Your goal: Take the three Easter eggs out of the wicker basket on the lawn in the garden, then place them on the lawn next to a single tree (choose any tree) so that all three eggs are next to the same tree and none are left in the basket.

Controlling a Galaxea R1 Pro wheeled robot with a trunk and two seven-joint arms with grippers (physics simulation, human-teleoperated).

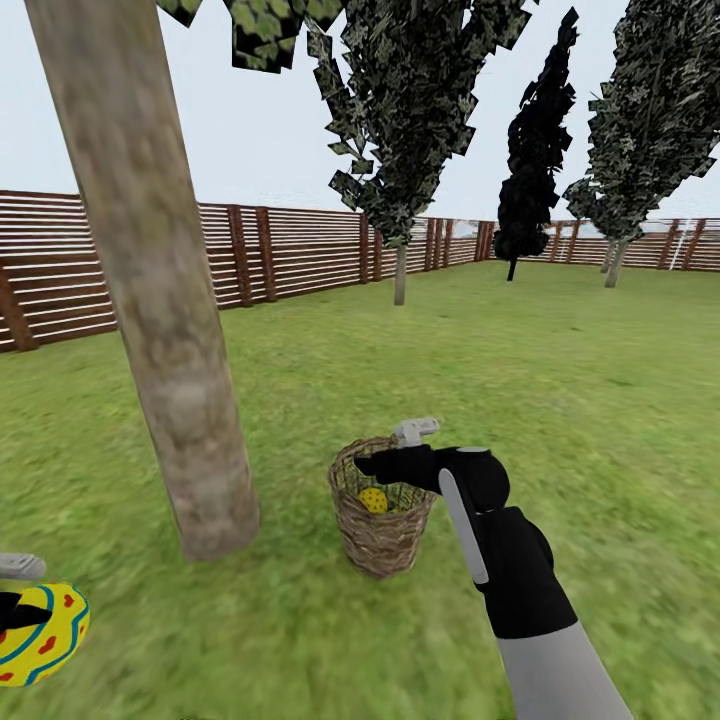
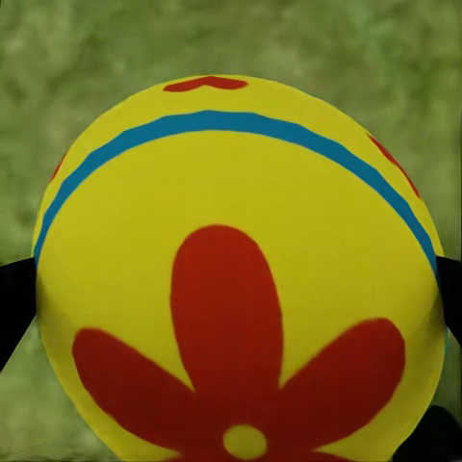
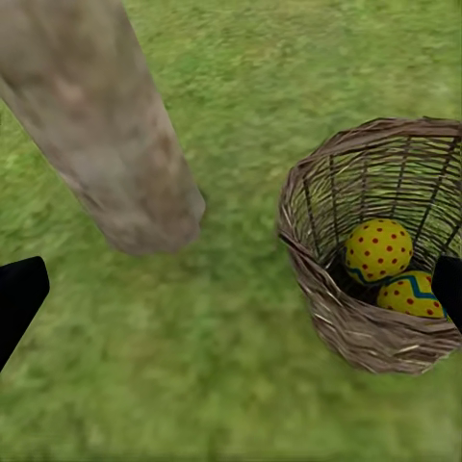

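Two Easter eggs [image 3: 378, 248] sit in the wicker basket [image 1: 380, 530] on our fenced lawn [image 1: 560, 400] (beside the tree [image 1: 160, 330]); our left gripper [image 2: 231, 318] grasps a third egg [image 2: 236, 279], our right gripper [image 3: 231, 298] hovers spread.

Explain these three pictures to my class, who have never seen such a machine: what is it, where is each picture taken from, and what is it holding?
This is a simulated two-armed robot in a fenced garden. The big picture comes from a camera on its head, looking down over its arms. The other two come from cameras near each gripper.

On the lawn stands a thick tree trunk and, beside it, a wicker basket. The right gripper, open, hovers over the basket rim; its wrist camera looks down on two Easter eggs inside the basket.

The left gripper, at the head view's lower left corner, holds a third Easter egg, yellow with a blue stripe and red flower, which looms large before the left wrist camera.
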